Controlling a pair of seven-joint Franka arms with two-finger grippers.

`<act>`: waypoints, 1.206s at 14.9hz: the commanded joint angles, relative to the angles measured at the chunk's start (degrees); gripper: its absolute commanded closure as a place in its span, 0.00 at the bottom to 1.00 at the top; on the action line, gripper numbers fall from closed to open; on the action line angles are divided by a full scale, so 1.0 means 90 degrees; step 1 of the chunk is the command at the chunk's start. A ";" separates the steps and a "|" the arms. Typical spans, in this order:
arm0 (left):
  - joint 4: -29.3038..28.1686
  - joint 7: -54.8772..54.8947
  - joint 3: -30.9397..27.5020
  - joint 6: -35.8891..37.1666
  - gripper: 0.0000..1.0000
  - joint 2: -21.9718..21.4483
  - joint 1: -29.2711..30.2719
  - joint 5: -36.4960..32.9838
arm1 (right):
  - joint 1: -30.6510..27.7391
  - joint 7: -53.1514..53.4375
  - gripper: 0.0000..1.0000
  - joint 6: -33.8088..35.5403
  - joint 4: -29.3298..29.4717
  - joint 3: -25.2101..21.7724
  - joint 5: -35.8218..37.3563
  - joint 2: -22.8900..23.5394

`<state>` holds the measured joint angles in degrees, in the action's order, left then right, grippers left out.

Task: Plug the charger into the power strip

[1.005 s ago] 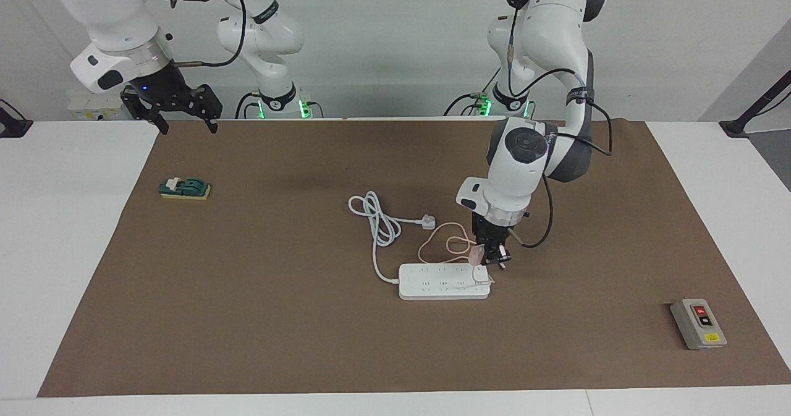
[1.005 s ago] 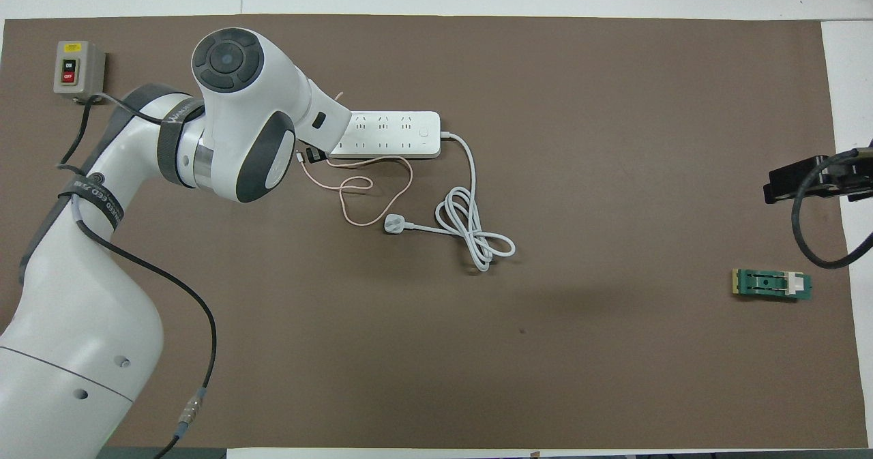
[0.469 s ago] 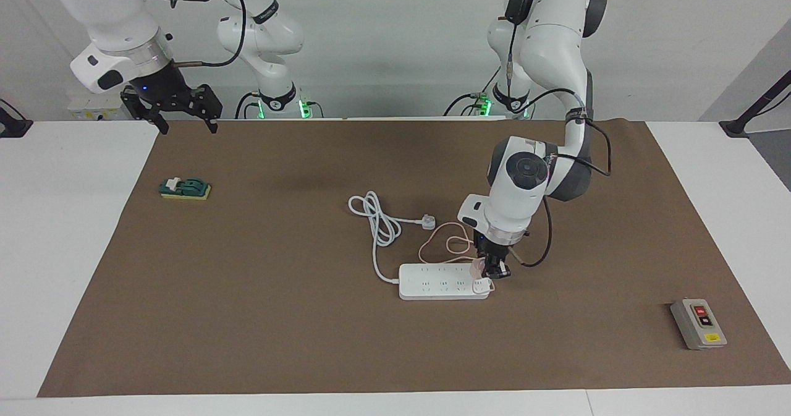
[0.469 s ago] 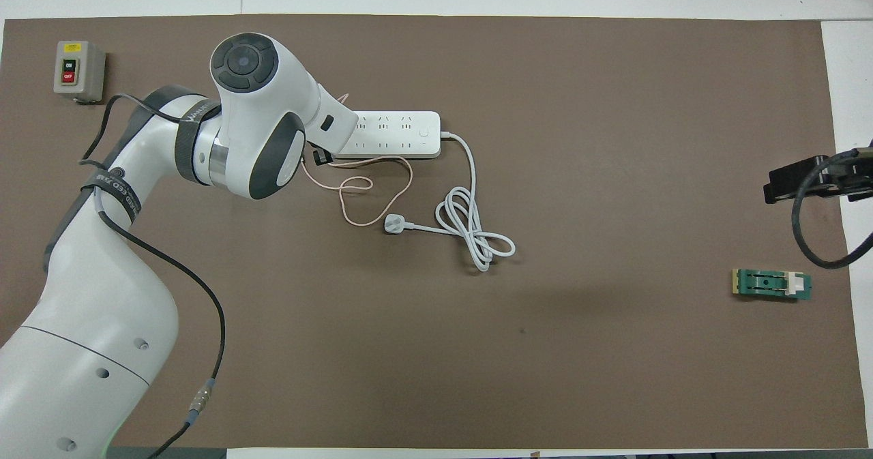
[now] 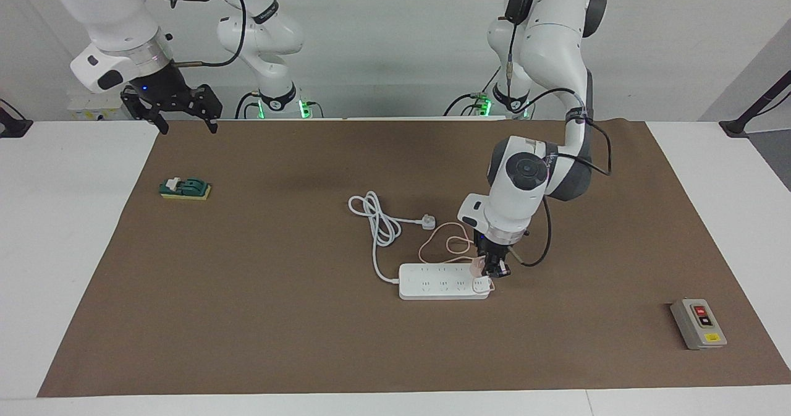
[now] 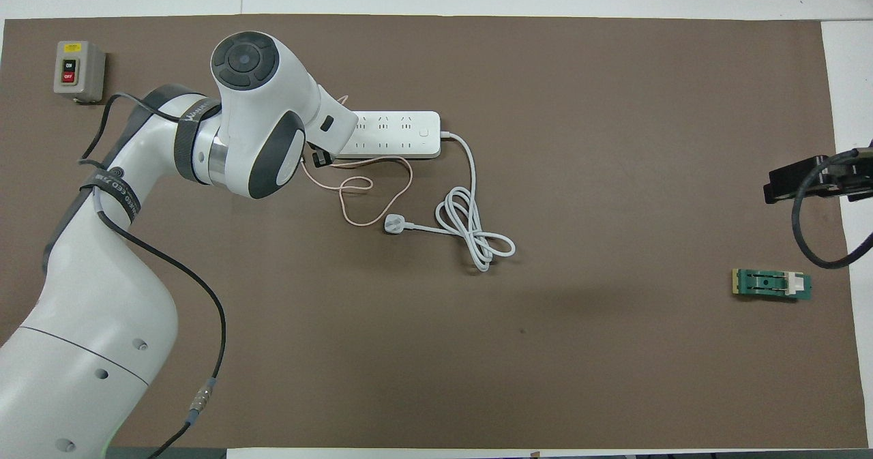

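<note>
One small pale pink cube charger (image 5: 475,267) is pinched in the left gripper (image 5: 490,271), low over the long white power strip (image 5: 442,281), at its left-arm end. Seating looks unfinished; pressing home remains. Right gripper (image 5: 183,121) waits spread above the table's right-arm end.

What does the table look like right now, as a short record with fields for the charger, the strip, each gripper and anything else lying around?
charger: pink cube held by the left gripper, at the power strip's end toward the left arm
charger cable: thin pink loops on the mat, nearer the robots than the strip
power strip: white bar flat on the mat; its white plug lies unplugged
left gripper: shut on charger, low over the strip
right gripper: open, waiting in the air over the mat's edge
other: grey button box; green part
</note>
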<state>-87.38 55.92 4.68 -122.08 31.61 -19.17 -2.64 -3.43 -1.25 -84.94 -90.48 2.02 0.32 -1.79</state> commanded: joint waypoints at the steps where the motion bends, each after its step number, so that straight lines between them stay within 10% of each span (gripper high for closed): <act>1: 0.0022 0.0154 -0.0002 0.0303 1.00 -0.0007 -0.0019 0.0166 | -0.0059 0.0080 0.00 0.0024 -0.0055 0.0039 -0.0006 -0.0055; 18: -0.0554 0.0241 -0.0012 -0.0439 1.00 -0.0144 -0.0175 0.0274 | -0.0069 0.0080 0.00 0.0024 -0.0055 0.0039 -0.0006 -0.0055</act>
<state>-89.41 56.54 4.58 -122.73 30.43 -19.26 -1.67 -3.43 -1.25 -84.94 -90.48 2.02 0.32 -1.79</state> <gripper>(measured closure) 0.683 0.000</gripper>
